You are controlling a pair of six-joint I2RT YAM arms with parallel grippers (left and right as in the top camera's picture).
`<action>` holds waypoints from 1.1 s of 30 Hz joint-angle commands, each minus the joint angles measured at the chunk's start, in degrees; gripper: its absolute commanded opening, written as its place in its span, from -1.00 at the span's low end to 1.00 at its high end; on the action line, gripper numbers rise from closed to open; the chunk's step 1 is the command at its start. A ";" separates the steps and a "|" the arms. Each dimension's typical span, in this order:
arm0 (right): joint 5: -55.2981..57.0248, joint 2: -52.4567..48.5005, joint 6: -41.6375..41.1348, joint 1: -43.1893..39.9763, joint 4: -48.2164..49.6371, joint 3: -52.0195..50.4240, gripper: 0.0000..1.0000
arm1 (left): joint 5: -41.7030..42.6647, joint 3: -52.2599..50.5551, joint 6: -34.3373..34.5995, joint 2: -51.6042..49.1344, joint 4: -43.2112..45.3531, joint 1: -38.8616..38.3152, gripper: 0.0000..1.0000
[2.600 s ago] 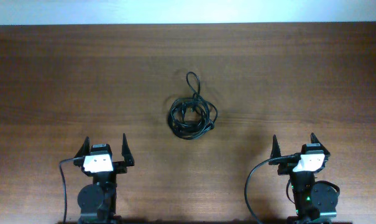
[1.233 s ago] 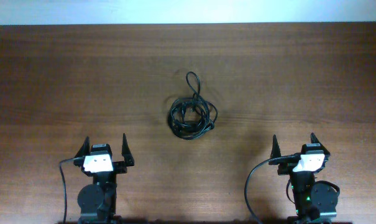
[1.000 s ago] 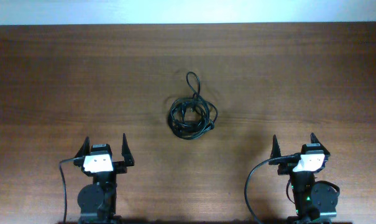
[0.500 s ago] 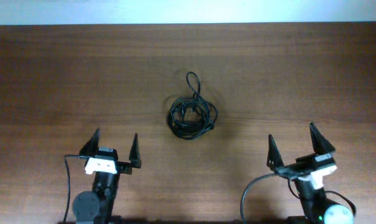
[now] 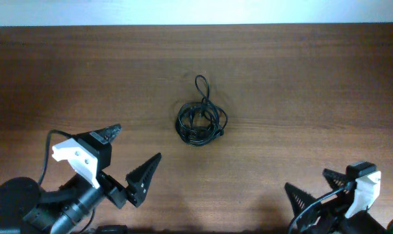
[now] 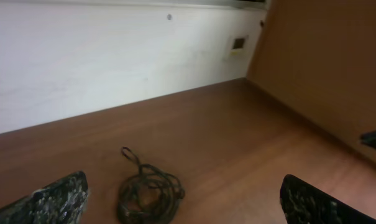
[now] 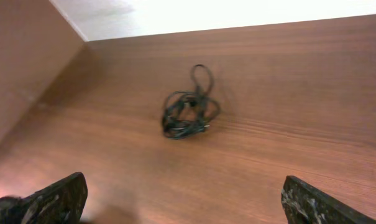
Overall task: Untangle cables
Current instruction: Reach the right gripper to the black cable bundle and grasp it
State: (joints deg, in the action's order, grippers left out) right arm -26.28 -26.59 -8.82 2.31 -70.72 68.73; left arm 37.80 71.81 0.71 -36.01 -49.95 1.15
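The cables [image 5: 200, 120] lie as a small black tangled bundle at the middle of the brown wooden table, with one loop sticking out toward the far edge. The bundle also shows in the left wrist view [image 6: 148, 191] and in the right wrist view [image 7: 189, 111]. My left gripper [image 5: 132, 156] is open and empty, raised at the front left, well short of the bundle. My right gripper [image 5: 310, 185] is open and empty, raised at the front right, far from the bundle.
The wooden table [image 5: 300, 84] ends at a white wall along the far edge. A wooden side panel [image 6: 337, 68] stands at the right in the left wrist view. A thin black arm wire [image 5: 43, 153] runs beside the left arm.
Both arms have risen from their rest poses and tilted toward the table's middle, jaws wide. The cable bundle has not moved.
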 commanded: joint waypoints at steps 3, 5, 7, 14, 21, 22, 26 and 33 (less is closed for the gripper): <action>-9.46 -0.15 -0.28 0.31 1.22 1.01 0.97 | 3.41 0.79 0.15 -0.02 -0.52 0.13 0.98; -9.05 -0.15 -0.31 0.31 3.54 1.01 0.97 | 7.06 0.79 0.15 -0.02 -2.01 0.13 0.98; -8.70 -0.35 -0.37 0.31 6.91 0.37 0.97 | 7.02 0.79 0.17 -0.02 -2.23 0.13 0.98; -5.07 -19.23 -17.88 0.31 14.86 -0.15 0.99 | 6.99 0.79 11.96 -0.02 -1.36 0.13 0.98; -8.52 -56.57 -12.44 12.35 21.81 -0.15 0.86 | 7.02 0.79 16.46 -0.02 0.22 0.13 0.98; -8.44 -59.63 -12.44 14.38 23.78 -0.15 0.86 | 7.02 0.79 16.46 -0.02 0.24 0.13 0.98; -7.48 -70.53 -7.87 21.49 33.99 -0.15 0.78 | 7.02 0.79 16.41 -0.02 0.17 0.13 0.98; 4.50 -72.22 -2.10 21.64 40.94 -0.17 0.75 | 6.97 0.79 16.11 -0.02 0.17 0.13 0.98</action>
State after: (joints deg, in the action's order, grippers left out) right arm -24.56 -98.43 -14.24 23.94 -30.02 68.29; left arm 44.38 71.88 16.58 -36.12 -49.93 1.17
